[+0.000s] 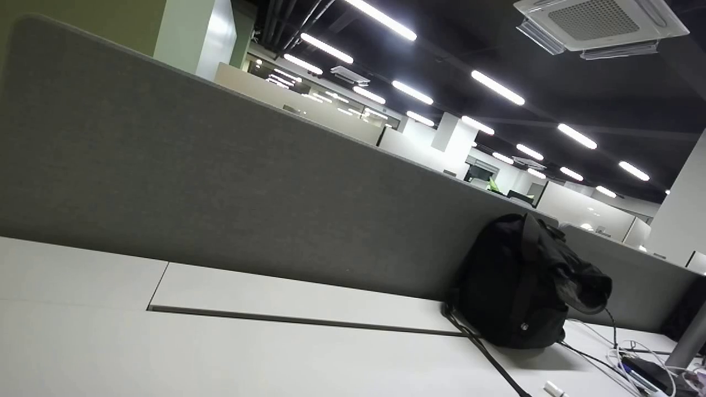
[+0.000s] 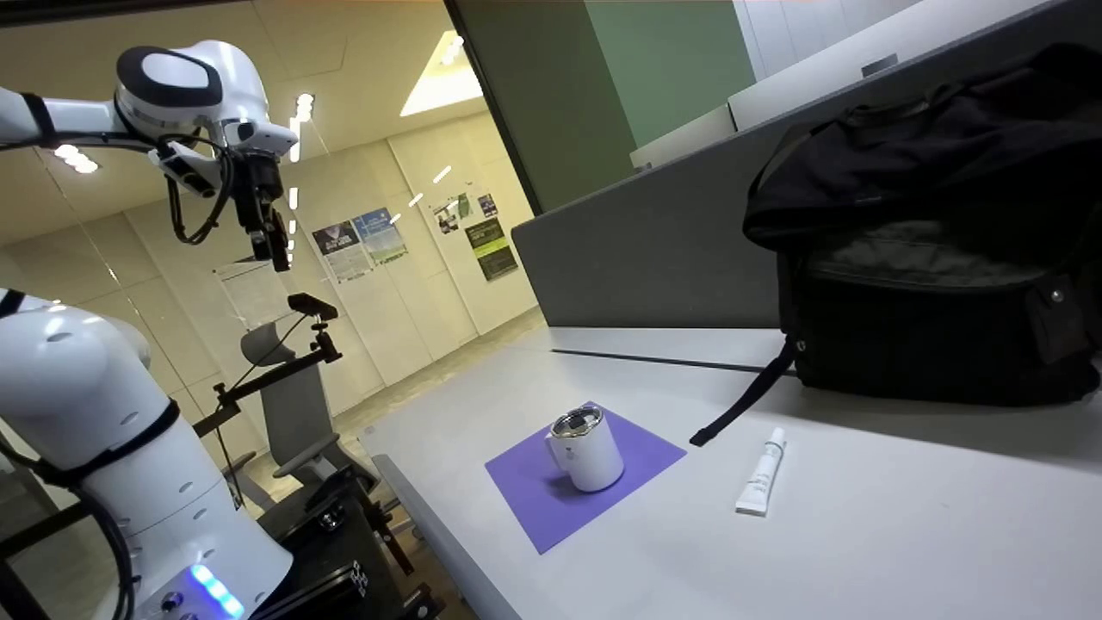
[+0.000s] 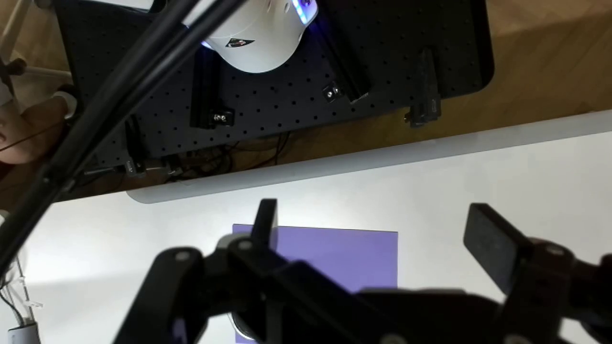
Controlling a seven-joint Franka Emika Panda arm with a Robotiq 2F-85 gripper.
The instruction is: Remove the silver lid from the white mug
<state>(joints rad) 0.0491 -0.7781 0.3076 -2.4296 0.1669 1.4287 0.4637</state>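
Observation:
The white mug [image 2: 592, 461] stands upright on a purple sheet [image 2: 525, 478] on the white table. The silver lid [image 2: 578, 420] sits on top of the mug. My gripper [image 2: 277, 257] is raised high, well apart from the mug. In the wrist view the gripper [image 3: 372, 224] is open with nothing between its fingers. Part of the purple sheet [image 3: 344, 253] shows between and below the fingers. A thin bright curved edge [image 3: 240, 329], likely the lid or mug rim, shows behind the gripper at the lower left; the rest is hidden. The other exterior view shows neither mug nor gripper.
A white tube [image 2: 762, 478] lies on the table beside the purple sheet. A large black bag [image 2: 938, 250] stands against the grey partition [image 2: 663, 258], its strap [image 2: 745, 403] lying on the table. Cables [image 1: 612, 358] lie near the bag. The table edge [image 3: 334, 165] faces the robot's base.

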